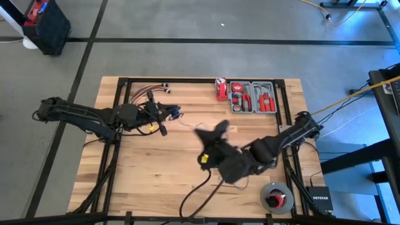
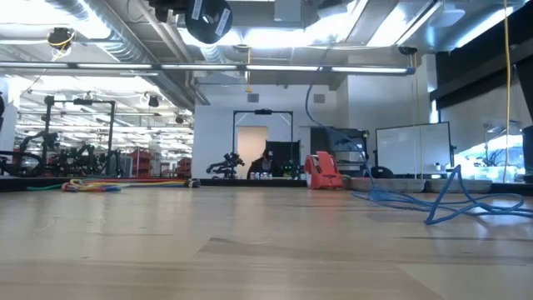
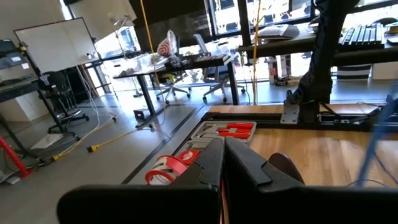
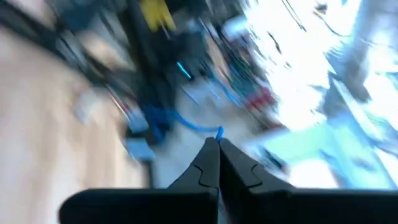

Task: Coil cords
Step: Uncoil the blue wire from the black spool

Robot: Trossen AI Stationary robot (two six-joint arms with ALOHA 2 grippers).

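The blue-violet cord shows as a small blue bunch in the air at my left gripper's tip. In the low view it lies in loose loops on the wood. My left gripper is shut, with nothing visible between its fingers. My right gripper is at the table's middle, raised and blurred. It is shut, and a blue strand runs from its tips toward the bunch. My right gripper pinches a strand of the blue cord at the very ends of its two shut fingers. The strand leads away from the tips toward the bunch beside the left arm. The picture is blurred, so which part of the cord it has cannot be told.
A thick bundle of red, yellow and white wires lies at the far left of the table. A red tool tray and a red object stand at the far edge. A tape roll sits at the near right corner. Black cables trail off the near edge.
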